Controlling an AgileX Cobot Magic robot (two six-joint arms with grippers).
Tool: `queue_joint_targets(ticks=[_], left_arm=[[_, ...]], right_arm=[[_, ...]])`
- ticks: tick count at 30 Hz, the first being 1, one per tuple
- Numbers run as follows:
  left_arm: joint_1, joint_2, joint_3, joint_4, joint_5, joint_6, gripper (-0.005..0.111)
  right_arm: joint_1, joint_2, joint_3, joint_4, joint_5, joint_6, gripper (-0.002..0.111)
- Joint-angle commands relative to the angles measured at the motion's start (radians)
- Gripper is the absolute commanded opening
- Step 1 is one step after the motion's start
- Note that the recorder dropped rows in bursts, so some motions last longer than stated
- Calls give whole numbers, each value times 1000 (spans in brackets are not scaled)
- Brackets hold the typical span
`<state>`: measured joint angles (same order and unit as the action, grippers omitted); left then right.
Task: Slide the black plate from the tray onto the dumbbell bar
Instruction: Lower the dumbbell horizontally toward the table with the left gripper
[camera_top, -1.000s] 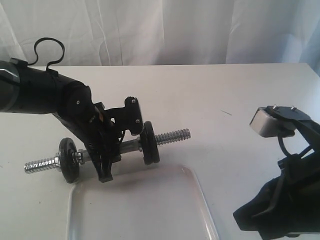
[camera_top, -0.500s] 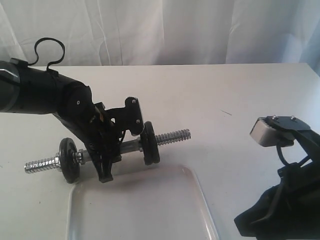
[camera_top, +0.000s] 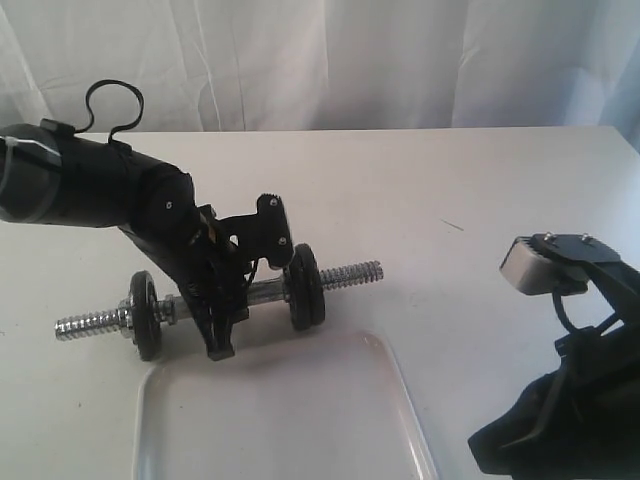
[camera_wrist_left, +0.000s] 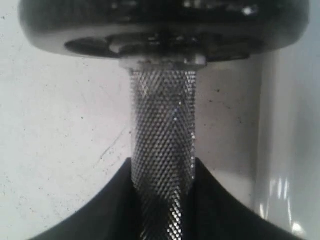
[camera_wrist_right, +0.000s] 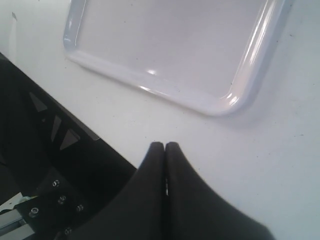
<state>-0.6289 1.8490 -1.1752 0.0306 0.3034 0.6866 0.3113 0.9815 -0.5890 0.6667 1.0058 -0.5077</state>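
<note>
The dumbbell bar (camera_top: 352, 273) lies across the table just behind the white tray (camera_top: 398, 388), which holds no disc. My left gripper (camera_top: 224, 305) is shut on the bar's knurled middle (camera_wrist_left: 162, 120). One black disc (camera_top: 145, 315) sits near the bar's left end. Near the right end two discs stand pressed together, and the outer one looks like the black plate (camera_top: 314, 287). In the left wrist view a disc (camera_wrist_left: 160, 27) fills the far end of the bar. My right gripper (camera_wrist_right: 165, 146) is shut on nothing, above bare table beside the tray's corner (camera_wrist_right: 220, 107).
The right arm (camera_top: 565, 410) fills the lower right corner of the exterior view, with its wrist camera (camera_top: 535, 265) raised above it. A white curtain (camera_top: 330, 60) hangs behind the table. A cable loop (camera_top: 112, 108) stands up from the left arm.
The left arm has shifted a little to the right with the bar, which now sits more level with its discs upright. The right arm's camera dropped slightly, then held still.
</note>
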Motion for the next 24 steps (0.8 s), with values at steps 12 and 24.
queue_joint_targets(ticks=[12,24], left_arm=[[-42,-45,-95,-13,-429,-33,0],[-42,-45,-95,-13,-372,-33,0]], right_arm=[[-2,-6,3,3,8,-14,0],[-2,-6,3,3,8,-19,0]])
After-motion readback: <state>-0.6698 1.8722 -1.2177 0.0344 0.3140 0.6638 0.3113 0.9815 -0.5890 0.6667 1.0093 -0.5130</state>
